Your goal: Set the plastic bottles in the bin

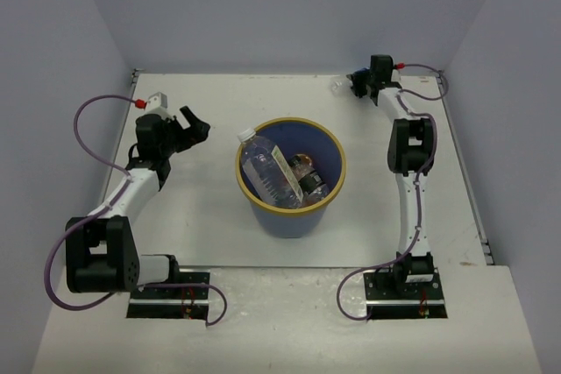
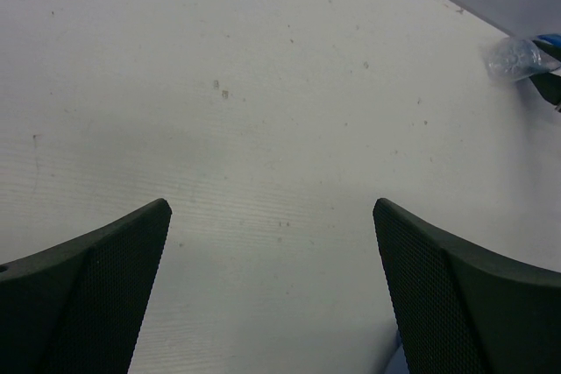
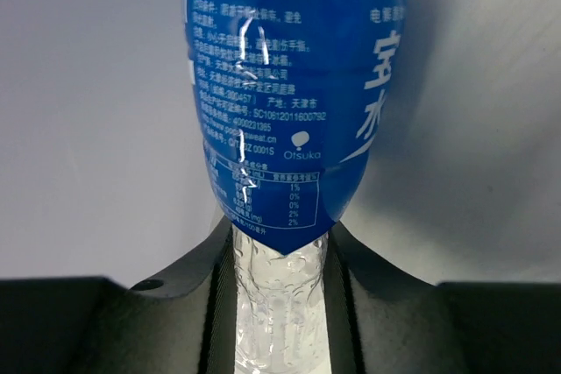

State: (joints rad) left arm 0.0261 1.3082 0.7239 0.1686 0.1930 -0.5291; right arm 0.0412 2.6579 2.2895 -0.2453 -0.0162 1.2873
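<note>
Blue-labelled clear plastic bottle (image 3: pixel 289 102) sits clamped in the right gripper (image 3: pixel 279 291), upper right overhead; left gripper (image 2: pixel 272 209) is spread wide.

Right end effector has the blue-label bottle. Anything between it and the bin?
Nothing visible does. The table between the blue-label bottle, held by the right end effector at the far right, and the bin shows bare. A clear bottle leans over the bin's far-left rim, off that path.

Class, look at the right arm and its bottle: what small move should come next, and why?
Probably lift and swing toward the bin: the right gripper is shut on the blue-label bottle at the far corner, away from it.
</note>
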